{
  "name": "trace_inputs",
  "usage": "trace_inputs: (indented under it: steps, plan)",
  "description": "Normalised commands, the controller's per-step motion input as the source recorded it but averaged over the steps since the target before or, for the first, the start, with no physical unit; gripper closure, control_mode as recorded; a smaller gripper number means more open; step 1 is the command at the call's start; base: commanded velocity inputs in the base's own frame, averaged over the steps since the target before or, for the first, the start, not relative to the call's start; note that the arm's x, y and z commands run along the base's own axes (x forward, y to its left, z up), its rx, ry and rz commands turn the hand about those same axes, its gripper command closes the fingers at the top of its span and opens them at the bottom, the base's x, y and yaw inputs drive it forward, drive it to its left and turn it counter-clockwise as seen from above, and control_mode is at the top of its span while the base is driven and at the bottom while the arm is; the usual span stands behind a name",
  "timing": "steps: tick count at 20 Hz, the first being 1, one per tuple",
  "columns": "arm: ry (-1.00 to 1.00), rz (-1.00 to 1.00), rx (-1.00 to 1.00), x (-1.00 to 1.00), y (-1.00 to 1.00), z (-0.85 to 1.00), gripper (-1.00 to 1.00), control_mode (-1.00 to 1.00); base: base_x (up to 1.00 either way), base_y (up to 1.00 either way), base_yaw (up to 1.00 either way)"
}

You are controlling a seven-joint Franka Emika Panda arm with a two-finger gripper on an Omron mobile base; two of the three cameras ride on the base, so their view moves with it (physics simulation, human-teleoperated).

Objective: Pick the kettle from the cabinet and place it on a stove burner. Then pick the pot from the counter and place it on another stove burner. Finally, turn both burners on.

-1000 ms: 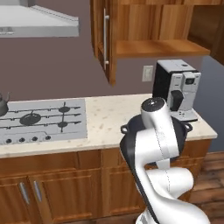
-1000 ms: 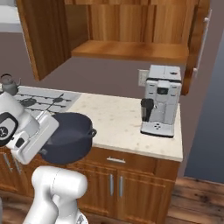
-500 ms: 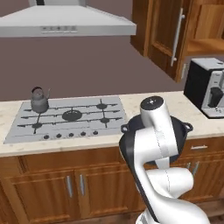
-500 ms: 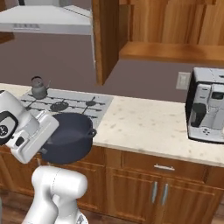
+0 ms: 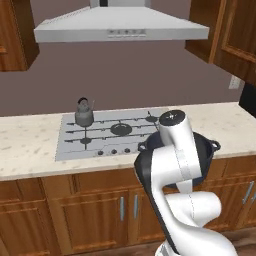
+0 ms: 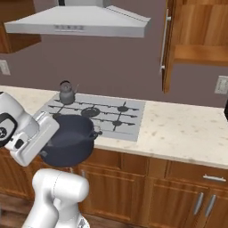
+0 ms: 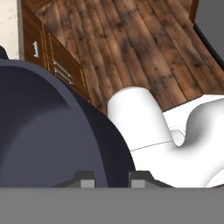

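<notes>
The dark blue-grey pot point(image 5: 206, 159) hangs in front of the counter's edge, level with the worktop, with my gripper point(image 7: 112, 182) shut on its rim. In the hand view the pot point(image 7: 43, 131) covers the left half, its wall between my fingertips. The pot point(image 6: 73, 141) is just right of my hand in the right base view. The small grey kettle point(image 5: 84, 114) stands on the back left burner of the silver cooktop point(image 5: 70, 149). The kettle point(image 6: 67, 93) and cooktop point(image 6: 134, 116) are also seen from the right. A free centre burner point(image 5: 121, 129) lies beyond the pot.
The beige speckled counter point(image 5: 30, 145) runs both sides of the cooktop. A silver range hood point(image 5: 120, 27) hangs above it. The brown wall cabinet point(image 6: 198, 42) stands with its door point(image 6: 167, 49) open at the upper right. Low cupboards point(image 5: 85, 210) and wood floor point(image 7: 131, 48) lie below.
The whole picture has shifted: the base has driven left along the counter, so the cooktop and kettle are now ahead and the coffee machine has almost left view. The pot stays in the gripper.
</notes>
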Motion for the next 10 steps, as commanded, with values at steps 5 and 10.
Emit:
trace_inputs:
  steps: [5,10]
  plan:
    - [0.00,0.00,0.00,0.00,0.00,0.00,1.00,1.00,0.40,0.34,-0.15]
    - [0.00,0.00,0.00,0.00,0.00,0.00,1.00,1.00,0.41,0.27,-0.09]
